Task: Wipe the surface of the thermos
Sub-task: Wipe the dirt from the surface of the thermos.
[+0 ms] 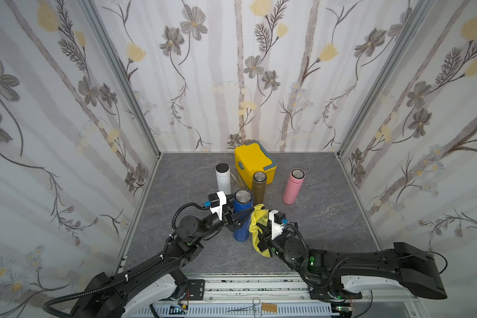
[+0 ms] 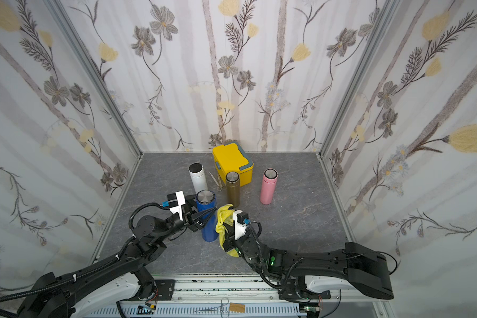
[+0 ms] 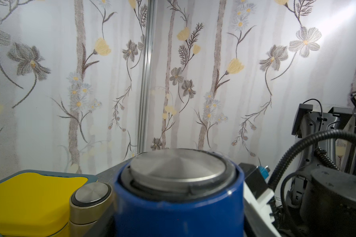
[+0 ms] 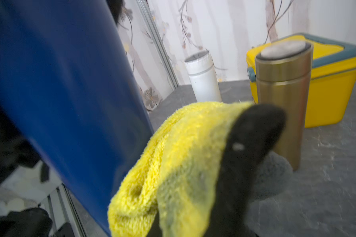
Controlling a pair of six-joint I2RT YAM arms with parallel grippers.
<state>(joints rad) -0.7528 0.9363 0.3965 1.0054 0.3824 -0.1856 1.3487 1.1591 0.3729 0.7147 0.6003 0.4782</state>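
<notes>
Landmark: box (image 1: 255,163), yellow with a grey-blue lid rim, at the back of the table (image 1: 328,220).

- Blue thermos (image 1: 241,233): in front of box, toward the robot, well apart from it. Upright, steel lid on. Cannot tell whether its base rests on the table or is just off it.
- Left claw (image 1: 241,220): clenched on blue thermos, a finger on either side of the upper body, below the lid. Left wrist view shows the lid (image 3: 178,167) close up, blurred.
- Right claw (image 1: 260,226): in front of box, just to the right of blue thermos. Clenched on the cloth (image 1: 257,217), which is yellow and bunched, with its tail hanging below the claw.
- Right wrist view: cloth (image 4: 173,164) lies over one black fingertip (image 4: 255,133) and presses against the blue wall (image 4: 60,82). Other finger hidden.
- White thermos (image 1: 223,179): left of box, near, black cap, upright.
- Bronze thermos (image 1: 259,190): just in front of box, between it and blue thermos. Upright.
- Pink thermos (image 1: 293,187): right of box, near, upright.
</notes>
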